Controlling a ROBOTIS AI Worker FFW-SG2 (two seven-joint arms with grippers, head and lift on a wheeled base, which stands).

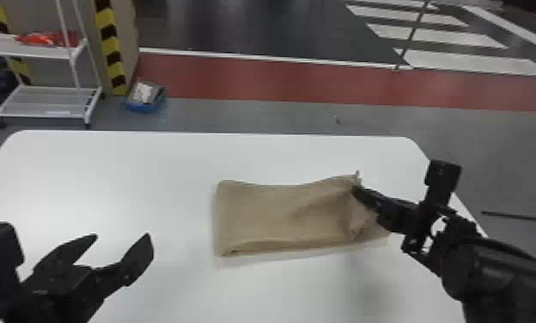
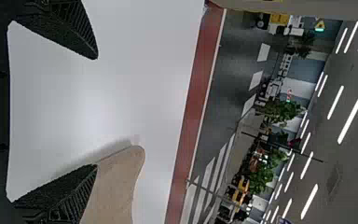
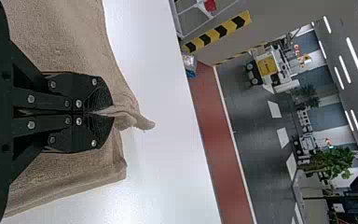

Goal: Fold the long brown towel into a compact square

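your right pincer (image 3: 107, 113) is clamped on the right end of the brown towel (image 1: 275, 214), with a small tuft of cloth (image 3: 142, 122) poking out past its tips; the rest lies flat to its left on the white table (image 1: 108, 172). your left pincer (image 1: 122, 236), fingers apart, is well left of the cloth. the next fold likely goes leftward: lift low, carry slowly and square the edges, since one bunched pinch could skew the layers.
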